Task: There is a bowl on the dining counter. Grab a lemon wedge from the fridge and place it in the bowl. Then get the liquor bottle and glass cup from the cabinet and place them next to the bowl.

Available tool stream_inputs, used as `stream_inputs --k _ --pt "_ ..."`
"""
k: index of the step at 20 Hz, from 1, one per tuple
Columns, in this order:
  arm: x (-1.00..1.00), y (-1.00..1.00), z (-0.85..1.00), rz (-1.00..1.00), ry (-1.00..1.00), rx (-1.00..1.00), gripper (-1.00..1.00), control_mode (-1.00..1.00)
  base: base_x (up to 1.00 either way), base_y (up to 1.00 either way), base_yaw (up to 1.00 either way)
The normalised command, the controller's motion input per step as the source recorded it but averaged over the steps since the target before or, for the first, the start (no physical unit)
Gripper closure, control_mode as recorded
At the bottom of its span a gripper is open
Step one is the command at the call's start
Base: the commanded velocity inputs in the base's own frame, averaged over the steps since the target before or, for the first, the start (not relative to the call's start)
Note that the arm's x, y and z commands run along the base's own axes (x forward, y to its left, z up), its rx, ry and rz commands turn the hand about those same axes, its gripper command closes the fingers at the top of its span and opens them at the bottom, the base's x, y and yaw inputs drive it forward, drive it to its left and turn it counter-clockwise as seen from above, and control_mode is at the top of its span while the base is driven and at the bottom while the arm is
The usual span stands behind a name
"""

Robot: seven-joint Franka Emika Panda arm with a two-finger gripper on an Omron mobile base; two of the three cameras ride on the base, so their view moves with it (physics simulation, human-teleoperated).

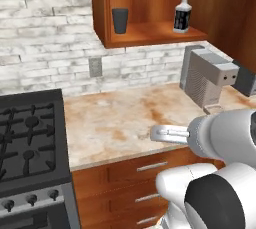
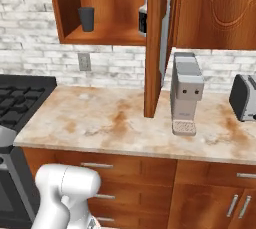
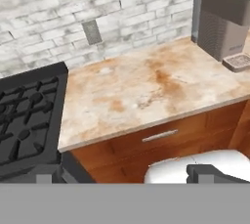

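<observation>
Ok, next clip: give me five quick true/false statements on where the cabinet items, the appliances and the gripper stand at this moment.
1. The glass cup stands on the open cabinet's shelf. True.
2. The liquor bottle lies on its side on the counter. False: it stands upright on the same shelf, to the right of the cup.
3. The coffee machine sits on the counter below the cabinet. True.
4. The gripper is shut on the cup. False: it is open, and the cup stands free on the shelf.
5. The stove is right of the coffee machine. False: in the left base view it is at the counter's left end.
</observation>
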Motion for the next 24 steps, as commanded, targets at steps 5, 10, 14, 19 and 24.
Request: stream_inputs --k 5,10,14,19,24 --pt "0.00 0.00 0.00 0.00 0.00 0.00 -1.00 1.00 0.84 -0.13 0.02" --pt "0.00 0.00 0.00 0.00 0.00 0.00 -1.00 1.00 0.91 -0.05 -0.02" --pt "0.00 0.00 0.00 0.00 0.00 0.00 -1.00 1.00 0.63 -0.09 -0.01" --pt "0.09 -0.14 0.15 0.01 -0.06 -0.04 -1.00 -1.00 0.00 0.00 0.00" --pt "0.00 -0.42 0.62 0.04 -0.24 -0.15 -1.00 -1.00 0.00 0.00 0.00"
